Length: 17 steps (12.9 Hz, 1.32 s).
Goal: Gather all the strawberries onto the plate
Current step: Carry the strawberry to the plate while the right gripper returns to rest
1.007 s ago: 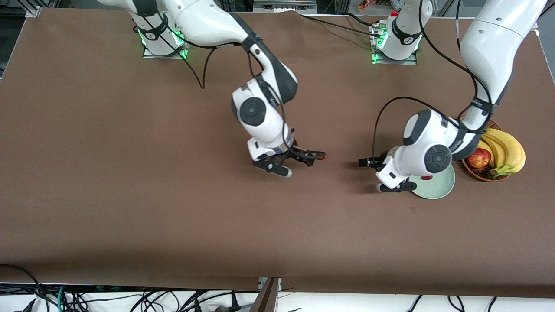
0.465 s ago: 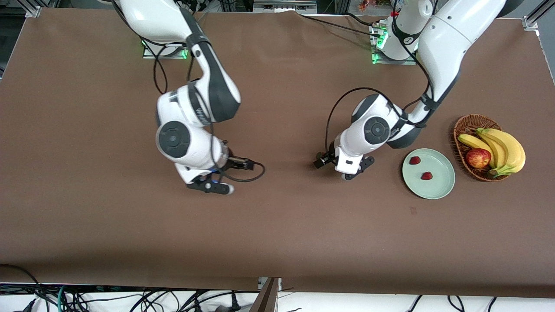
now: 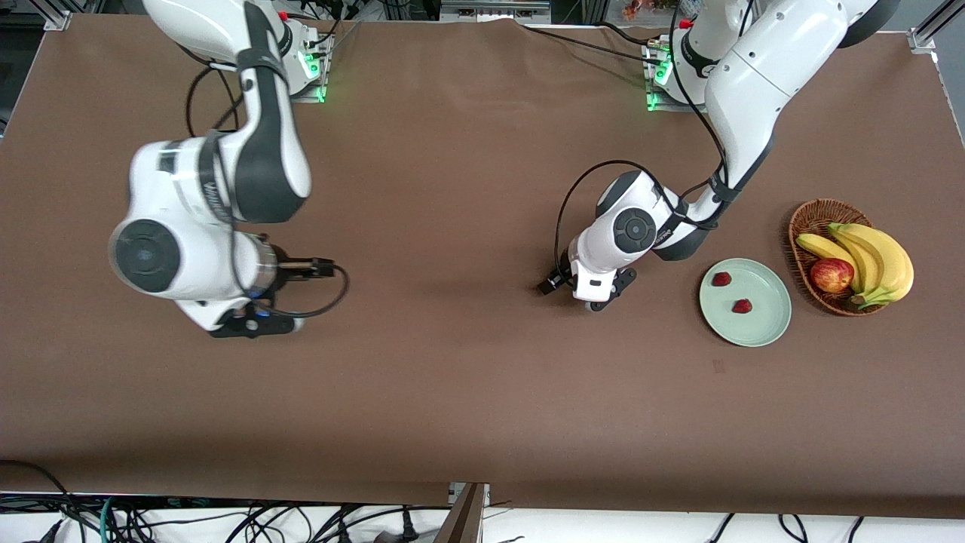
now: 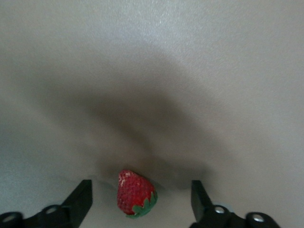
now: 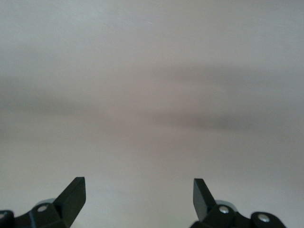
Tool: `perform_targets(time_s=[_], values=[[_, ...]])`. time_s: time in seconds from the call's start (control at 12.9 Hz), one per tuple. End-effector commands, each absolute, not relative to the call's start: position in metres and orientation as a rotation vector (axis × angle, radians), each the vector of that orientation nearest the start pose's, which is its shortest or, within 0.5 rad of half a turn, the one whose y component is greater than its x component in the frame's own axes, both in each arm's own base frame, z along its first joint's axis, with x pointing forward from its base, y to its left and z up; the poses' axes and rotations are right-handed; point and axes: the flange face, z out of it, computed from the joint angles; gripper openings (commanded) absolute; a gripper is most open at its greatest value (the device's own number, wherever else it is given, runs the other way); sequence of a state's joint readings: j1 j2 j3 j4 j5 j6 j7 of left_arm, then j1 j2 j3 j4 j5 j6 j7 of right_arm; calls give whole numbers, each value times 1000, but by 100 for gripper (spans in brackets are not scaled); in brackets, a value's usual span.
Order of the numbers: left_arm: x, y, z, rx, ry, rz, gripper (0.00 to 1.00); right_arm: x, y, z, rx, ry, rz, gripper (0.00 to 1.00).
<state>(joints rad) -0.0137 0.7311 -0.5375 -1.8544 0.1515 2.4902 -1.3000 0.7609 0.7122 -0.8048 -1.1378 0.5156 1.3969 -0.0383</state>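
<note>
We see two strawberries [image 3: 722, 279] on the plate [image 3: 769, 332], at the right of the front view. The third strawberry [image 4: 136, 194] lies on the table between the spread fingers of the left gripper [image 4: 141, 202]. The right gripper [image 5: 138, 197], at the left of the front view, is spread and holds nothing.

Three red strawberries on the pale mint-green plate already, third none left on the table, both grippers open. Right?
Not quite. The front view shows two red strawberries on the pale mint-green plate. The left wrist view shows a third strawberry on the table between the open left gripper's fingers. The right gripper is open.
</note>
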Motion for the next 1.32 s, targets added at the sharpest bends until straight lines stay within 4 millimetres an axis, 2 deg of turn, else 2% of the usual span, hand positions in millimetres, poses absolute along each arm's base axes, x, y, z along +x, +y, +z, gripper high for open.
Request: perform_targets(time_s=[0.0,0.08,0.15,0.23,0.31,0.46,0.62,0.7,0.93,1.08,1.24], values=[[553,-320,176,-3061,-1218,302,29,654,151,473,-3071,-150,485,100],[551,-319,174,-3059,-1208,305,17,650,141,487,-3076,-153,482,100],[552,-317,174,-3058,-1208,303,7,647,117,507,-3096,-129,458,100],[554,-317,176,-3060,-1209,298,1,645,105,518,-3090,-149,453,100],[555,-314,179,-3057,-1205,296,1,641,93,531,-3094,-172,445,100],[560,-304,190,-3029,-1166,311,1,631,87,553,-3143,-288,433,100],[572,-283,211,-2987,-1049,334,1,619,87,568,-3204,-365,422,100],[578,-270,221,-2977,-968,364,2,611,89,573,-3224,-337,415,100],[602,-210,251,-3001,-685,458,2,585,79,579,-3224,-139,431,100],[616,-147,260,-3082,-373,516,2,566,74,584,-3218,-126,426,100],[625,-92,258,-3172,15,522,3,549,74,585,-3222,-162,373,100]])
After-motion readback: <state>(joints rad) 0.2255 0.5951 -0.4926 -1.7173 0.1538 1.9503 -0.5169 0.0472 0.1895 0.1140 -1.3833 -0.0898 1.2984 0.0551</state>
